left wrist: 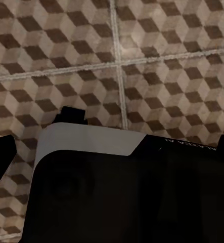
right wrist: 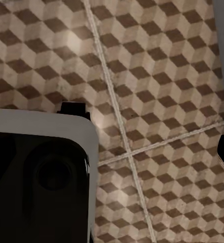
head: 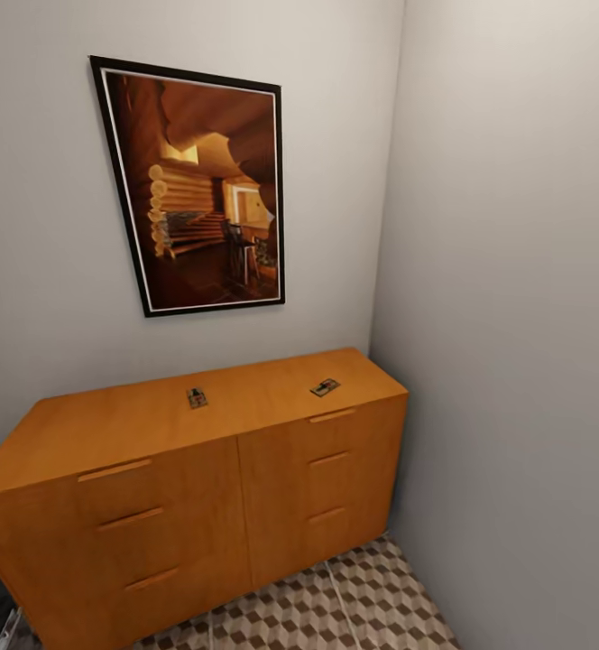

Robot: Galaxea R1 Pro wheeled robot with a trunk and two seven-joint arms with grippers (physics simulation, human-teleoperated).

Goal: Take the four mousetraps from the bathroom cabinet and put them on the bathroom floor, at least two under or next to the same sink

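The grey walls (head: pixel 498 271) are seen meeting in a corner. A big framed picture (head: pixel 200 185) is hung on the wall above the cabinet (head: pixel 191 487), which is pushed into that corner. The bathroom floor (head: pixel 372 605) is seen under it, with cube tiles. Two mousetraps, one (head: pixel 197 398) and another (head: pixel 325 387), are laid well apart on the cabinet top. The grippers are open.

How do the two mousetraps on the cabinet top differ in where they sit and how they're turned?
The left mousetrap lies near the middle of the cabinet top, above the left bank of drawers; the right mousetrap lies close to the front edge, above the right bank. The left one points roughly front to back; the right one is angled diagonally. Both lie flat, small and brown with dark metal.
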